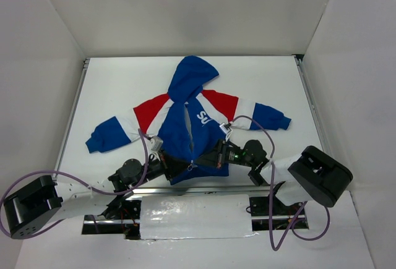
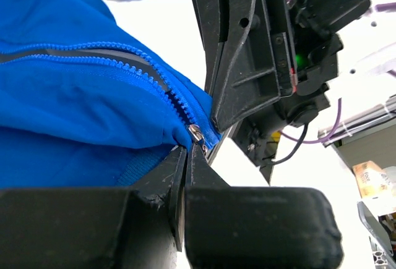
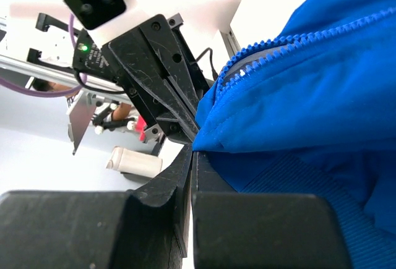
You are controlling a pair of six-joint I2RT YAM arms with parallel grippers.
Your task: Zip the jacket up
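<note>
The blue jacket [image 1: 179,130] lies flat on the white table [image 1: 266,77], hood toward the far wall, with red and white bands on its sleeves. Its zipper runs down the middle, and the silver slider [image 2: 196,134] sits at the bottom hem. My left gripper [image 1: 176,166] reaches the hem from the left; in the left wrist view its tip [image 2: 189,149] is shut at the zipper pull. My right gripper [image 1: 204,161] reaches in from the right and is shut [image 3: 193,150] on the hem fabric [image 3: 297,108] beside the zipper. The two grippers nearly touch.
White walls enclose the table on the left, far and right sides. A metal rail [image 1: 185,190] runs along the near edge under the arms. Purple cables [image 1: 250,120] loop over the jacket's right side.
</note>
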